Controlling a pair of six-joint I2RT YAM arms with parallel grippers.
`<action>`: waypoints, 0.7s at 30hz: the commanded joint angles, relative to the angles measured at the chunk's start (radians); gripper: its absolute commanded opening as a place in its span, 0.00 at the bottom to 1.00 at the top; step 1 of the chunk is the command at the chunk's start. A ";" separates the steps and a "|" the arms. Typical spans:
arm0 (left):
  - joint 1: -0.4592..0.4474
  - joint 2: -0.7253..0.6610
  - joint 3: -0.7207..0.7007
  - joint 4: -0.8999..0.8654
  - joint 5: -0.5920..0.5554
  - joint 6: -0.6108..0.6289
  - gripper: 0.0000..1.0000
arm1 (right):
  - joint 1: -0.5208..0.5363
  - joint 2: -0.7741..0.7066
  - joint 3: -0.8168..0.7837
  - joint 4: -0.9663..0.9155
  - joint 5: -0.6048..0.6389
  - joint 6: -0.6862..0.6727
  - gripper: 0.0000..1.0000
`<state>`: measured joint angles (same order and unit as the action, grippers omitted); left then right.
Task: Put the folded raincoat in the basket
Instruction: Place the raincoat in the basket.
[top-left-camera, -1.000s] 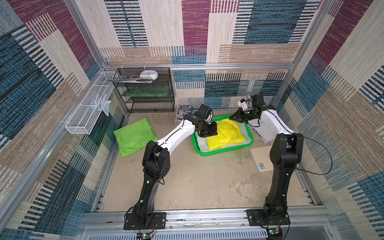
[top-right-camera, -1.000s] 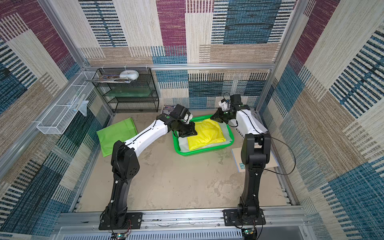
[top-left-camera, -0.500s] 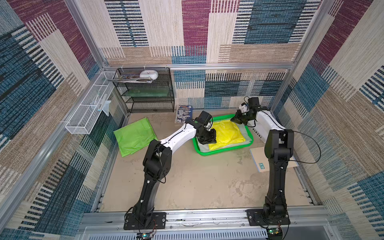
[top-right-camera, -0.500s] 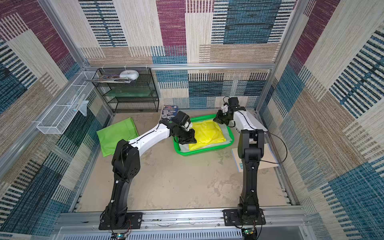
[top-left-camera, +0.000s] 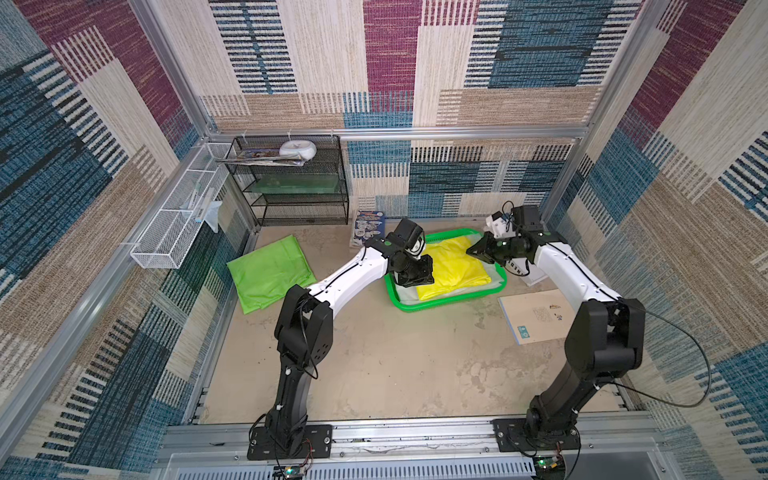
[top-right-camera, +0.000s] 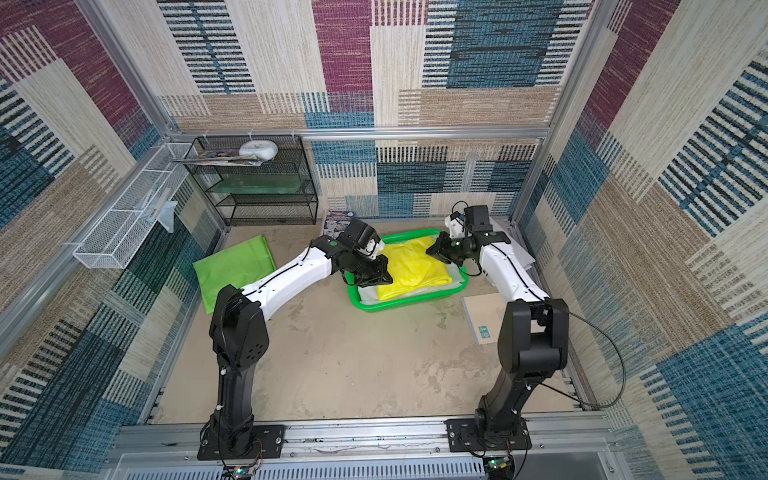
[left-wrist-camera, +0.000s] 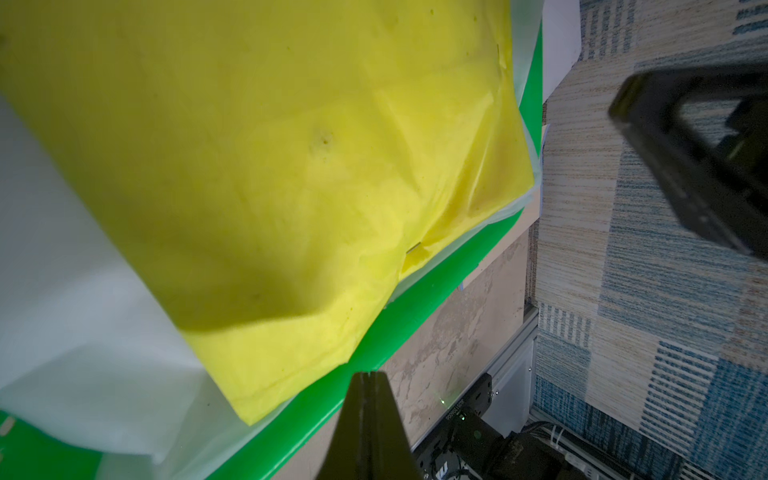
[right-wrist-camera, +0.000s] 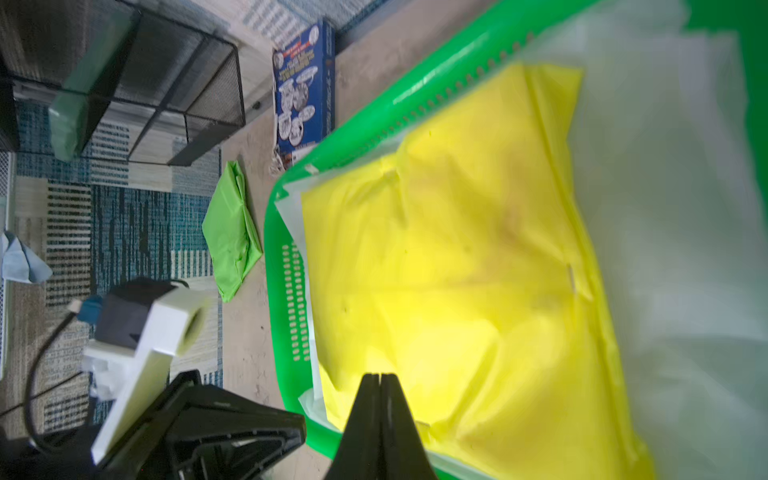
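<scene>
The bright green basket (top-left-camera: 440, 306) (top-right-camera: 399, 305) stands on the floor at the back, right of centre. A folded yellow raincoat (top-left-camera: 453, 266) (top-right-camera: 415, 270) lies inside it on a whitish translucent sheet. My left gripper (top-left-camera: 428, 282) (top-right-camera: 386, 280) hovers shut and empty over the basket's left end. In the left wrist view the left gripper (left-wrist-camera: 370, 374) tips sit above the basket rim (left-wrist-camera: 299, 426) beside the raincoat (left-wrist-camera: 270, 166). My right gripper (top-left-camera: 469, 250) (top-right-camera: 428, 251) (right-wrist-camera: 380, 375) is shut and empty just above the raincoat's (right-wrist-camera: 457, 270) right end.
A folded lime-green raincoat (top-left-camera: 270, 272) (right-wrist-camera: 232, 232) lies on the floor to the left. A black mesh rack (top-left-camera: 295, 187) and a white wire basket (top-left-camera: 178, 224) line the back-left corner. A blue box (top-left-camera: 368, 226) leans behind the basket. A notebook (top-left-camera: 536, 316) lies at the right.
Both shut grippers have moved a little toward the front over the basket. The right arm's elbow has swung toward the front. The yellow raincoat lies much as it did a second ago.
</scene>
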<state>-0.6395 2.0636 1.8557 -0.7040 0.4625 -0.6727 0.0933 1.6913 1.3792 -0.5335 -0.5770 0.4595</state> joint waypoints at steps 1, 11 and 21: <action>-0.003 -0.002 -0.007 0.016 -0.017 0.011 0.01 | 0.016 -0.050 -0.114 0.026 0.021 -0.024 0.08; -0.004 0.035 -0.059 0.013 -0.060 0.014 0.00 | 0.007 -0.040 -0.173 -0.034 0.312 -0.071 0.07; -0.001 -0.025 -0.080 -0.021 -0.098 0.036 0.01 | -0.022 -0.103 -0.166 -0.050 0.394 -0.066 0.08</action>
<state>-0.6422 2.0563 1.7725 -0.6987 0.3870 -0.6594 0.0757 1.6073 1.2015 -0.5713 -0.2134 0.3977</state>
